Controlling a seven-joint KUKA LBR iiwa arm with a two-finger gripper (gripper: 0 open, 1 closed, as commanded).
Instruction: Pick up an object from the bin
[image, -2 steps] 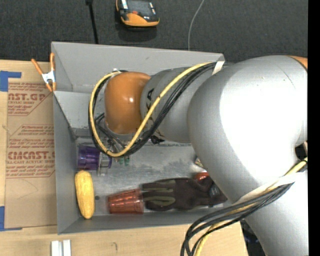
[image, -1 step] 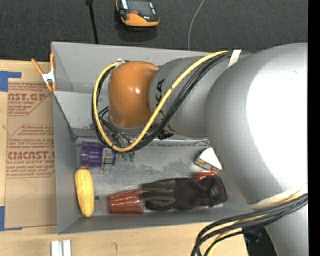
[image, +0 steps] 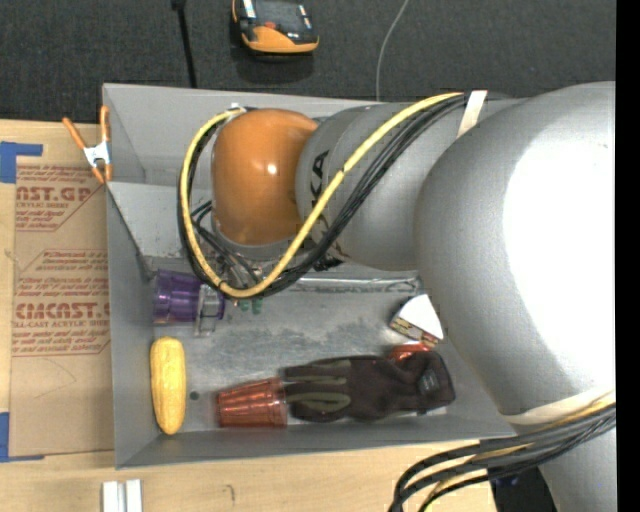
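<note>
Taking the grey bin (image: 310, 330) as a clock face, the thing farthest left is a short purple cylinder (image: 177, 297), perhaps a small cup on its side, at about 9 o'clock, close under the sloping left wall. Below it at 8 o'clock a yellow, corn-cob-shaped piece (image: 168, 385) lies lengthwise, apart from everything else. The gripper (image: 213, 303) hangs low beneath the arm's orange wrist cover (image: 262, 175), just beside the purple cylinder at its 3 o'clock. Cables and shadow crowd that spot, so I cannot tell whether the pincer stands wide or narrow, nor whether it touches the cylinder. If the purple piece is the pick, as its nearness suggests, the step would go best by centring over the cylinder's short axis before closing. The gripper should also stay off the wall, since a round body nudged from one side is likely to roll into the corner. Rightward, at 6 to 7 o'clock, a red ribbed cup (image: 252, 405) lies on its side with its mouth towards a dark glove (image: 365, 388), which seems to touch or overlap it. The glove sprawls along the near wall to 5 o'clock. Just above the glove's right end are a small red-orange scrap (image: 408, 352) and a white card-like piece (image: 420, 320) at about 4 o'clock, partly under the arm. The cup and the purple cylinder look empty as far as can be judged.
</note>
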